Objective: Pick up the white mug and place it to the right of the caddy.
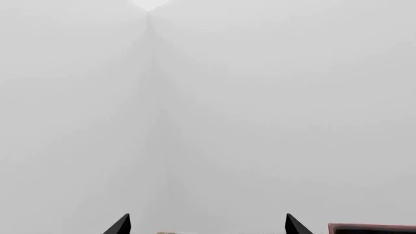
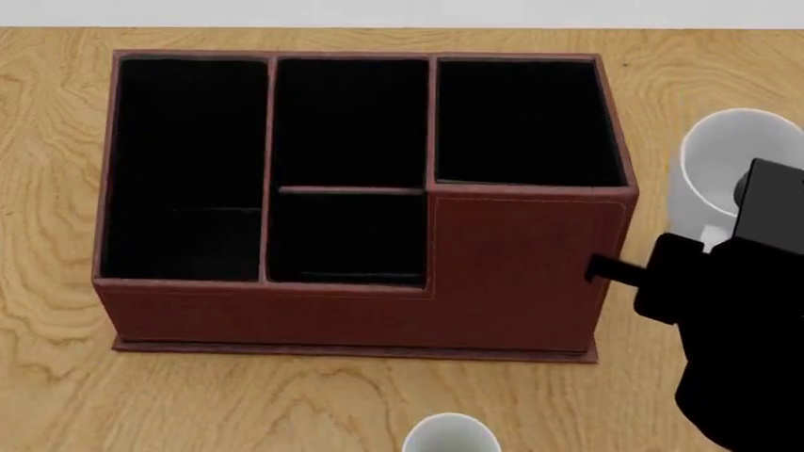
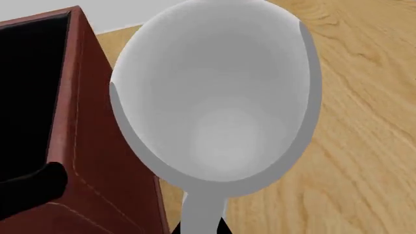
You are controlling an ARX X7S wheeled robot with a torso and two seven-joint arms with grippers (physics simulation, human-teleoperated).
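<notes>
The left end effector [image 1: 206, 226] shows only two dark fingertips, spread wide on nothing, facing blank grey. On the wooden counter [image 2: 51, 377] sits the caddy [image 2: 364, 198], its black compartments empty. Just right of it is the white mug [image 2: 735, 155], upright, with the right end effector [image 2: 716, 235] at its handle; whether its grip is closed cannot be told. The placing step seems nearly done: next, lower the mug onto the surface, release and withdraw without tipping it. No writing is readable.

Wooden table [image 2: 314, 405] – light grain, second mug's white rim [image 2: 450, 431] at its near edge
</notes>
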